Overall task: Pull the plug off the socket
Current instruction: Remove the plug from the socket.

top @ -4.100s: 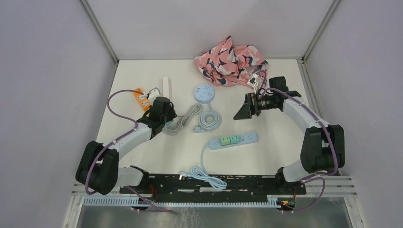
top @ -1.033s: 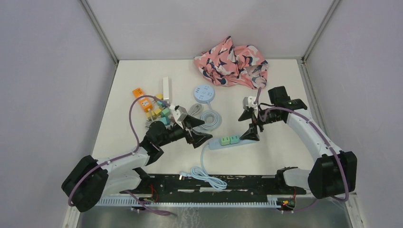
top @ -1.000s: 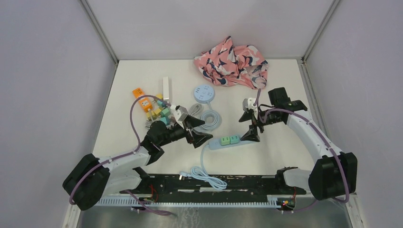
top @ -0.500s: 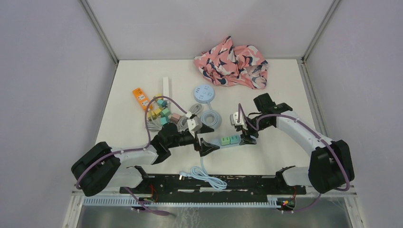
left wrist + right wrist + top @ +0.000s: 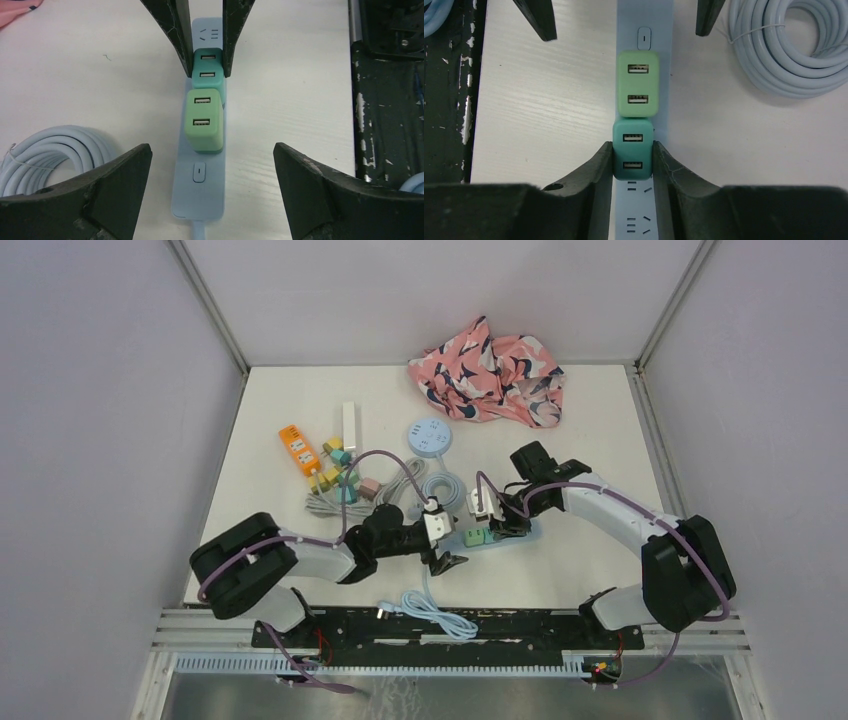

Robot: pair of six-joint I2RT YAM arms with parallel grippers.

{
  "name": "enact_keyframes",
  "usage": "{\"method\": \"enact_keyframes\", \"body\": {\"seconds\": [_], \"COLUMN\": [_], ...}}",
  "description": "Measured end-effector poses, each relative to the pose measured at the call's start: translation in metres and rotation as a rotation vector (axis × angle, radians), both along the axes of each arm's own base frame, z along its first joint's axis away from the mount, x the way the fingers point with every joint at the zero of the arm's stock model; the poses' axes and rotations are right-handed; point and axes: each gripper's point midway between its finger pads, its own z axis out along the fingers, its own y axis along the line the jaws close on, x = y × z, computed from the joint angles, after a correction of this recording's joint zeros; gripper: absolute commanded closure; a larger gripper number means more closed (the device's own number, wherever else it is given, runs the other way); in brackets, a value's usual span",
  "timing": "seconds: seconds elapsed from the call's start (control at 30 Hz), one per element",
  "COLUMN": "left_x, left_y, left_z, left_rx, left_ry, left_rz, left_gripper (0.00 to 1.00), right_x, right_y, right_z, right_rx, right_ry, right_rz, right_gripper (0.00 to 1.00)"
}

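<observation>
The left pincer (image 5: 211,146) hangs spread wide, grasping nothing, over the switch end of the pale blue power strip (image 5: 198,200) on the tabletop (image 5: 75,75). Beyond it, a light green plug (image 5: 203,120) sits just beside the teal plug (image 5: 207,67), which is seated in the strip and clenched from both sides by the right pincer (image 5: 632,157). With the strip apparently unpinned, a pull could lift it whole, or the plug's smooth sides could slip free.
</observation>
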Motion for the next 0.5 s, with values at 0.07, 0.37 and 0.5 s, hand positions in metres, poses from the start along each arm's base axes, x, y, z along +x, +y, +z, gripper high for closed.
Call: {"method": "enact_keyframes", "body": {"seconds": [0.07,0.37,0.5], "left_x": [0.005,0.023,0.028], "left_y": [-0.006,-0.029,-0.035], "left_z": [-0.007,-0.022,-0.024], "left_rx": [0.018,0.033,0.024], "left_ry": [-0.009,-0.024,-0.028], "left_rz": [-0.005,-0.011,-0.009], "left_gripper": [0.07,0.34,0.46], "right_x": [0.001,0.001,0.001], "right_y": [0.000,0.001,0.001], "right_z": [0.000,0.000,0.000], "right_rx": [-0.001,-0.003,-0.001], "right_ry": [-0.001,-0.001,0.000], "right_rz": [-0.004,-0.005,-0.005], "right_gripper": [0.71,0.78,0.79]}}
